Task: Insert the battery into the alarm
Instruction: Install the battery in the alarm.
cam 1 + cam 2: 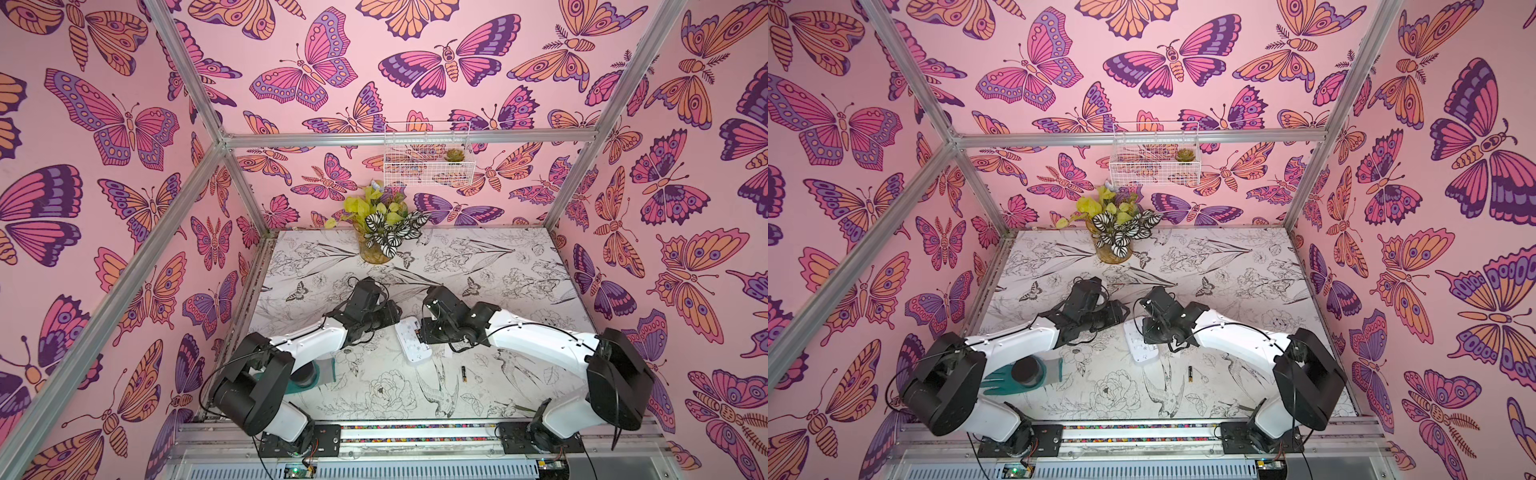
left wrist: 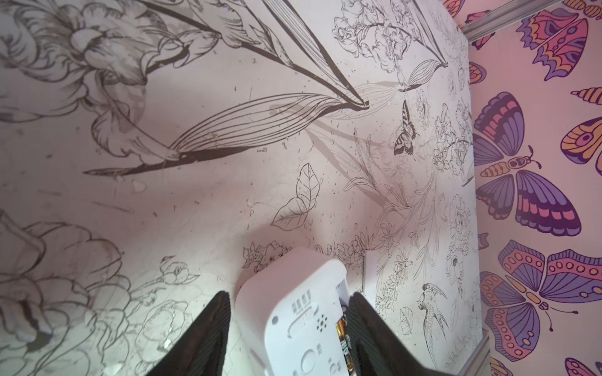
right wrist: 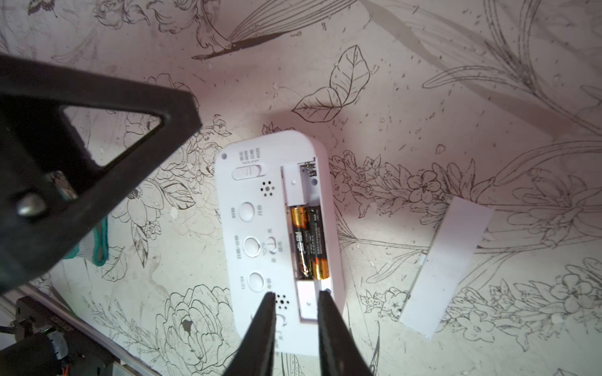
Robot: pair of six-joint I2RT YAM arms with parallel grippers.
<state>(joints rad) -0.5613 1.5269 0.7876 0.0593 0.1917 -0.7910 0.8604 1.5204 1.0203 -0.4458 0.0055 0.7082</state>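
We see the alarm point(image 3: 280, 234) lying face down on the surface point(image 3: 423, 97), two batteries point(image 3: 308, 242) in its open bay, a white cover point(image 3: 446, 267) nearby. Our left pincer point(image 2: 289, 294) stands spread astride one end; our right pincer point(image 3: 296, 294), narrowly parted, pinches nothing

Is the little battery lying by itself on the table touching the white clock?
Apart. In both top views the loose battery lies by itself, with a strip of bare flowery tabletop between it and the alarm clock.

White alarm point(image 3: 280, 241), black-and-gold batteries point(image 3: 309, 242)
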